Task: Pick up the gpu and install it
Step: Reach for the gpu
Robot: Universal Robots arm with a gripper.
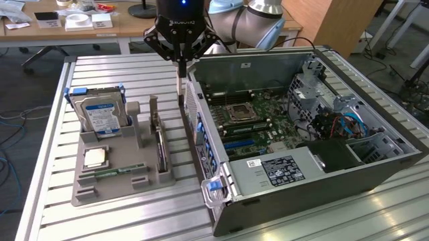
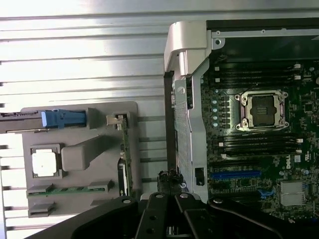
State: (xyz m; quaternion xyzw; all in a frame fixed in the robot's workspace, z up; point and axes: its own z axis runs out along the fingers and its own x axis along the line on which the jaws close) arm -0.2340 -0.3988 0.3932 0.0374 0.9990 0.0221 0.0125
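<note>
Exterior view is showing the gripper [image 1: 180,80] hanging above the slatted aluminium table [image 1: 120,75], over the narrow gap between the grey parts holder [image 1: 107,193] and the open computer case [image 1: 315,186]. Its jaws are standing fully drawn together and are gripping nothing; no card is lying between them.

The gpu [image 1: 160,148] is sitting in the holder, not yet lifted. It is standing on edge in a slot along the holder's side nearest the case, with its silver bracket at the hard-drive end. Wrist view is presenting the same card edge-on as a thin green strip [image 2: 124,159]. Judged from this, the upright stance is leaving the long upper edge free, so that a narrow pinch from above can take it.

Other parts are occupying their own seats in the holder:
- the hard drive [image 1: 100,114] with blue-white label is standing upright at the end farthest from the exterior camera;
- a processor [image 1: 96,158] is lying flat in a square recess;
- a RAM stick [image 1: 110,172] is lying just beside it.

The case is lying on its side with the panel off, so the motherboard [image 1: 258,118] and its blue expansion slot [image 1: 241,143] are facing upward. In my judgement this is allowing a straight downward insertion. The holder is sitting just beside the case wall, which is keeping the card's seat and the slot near each other.
</note>
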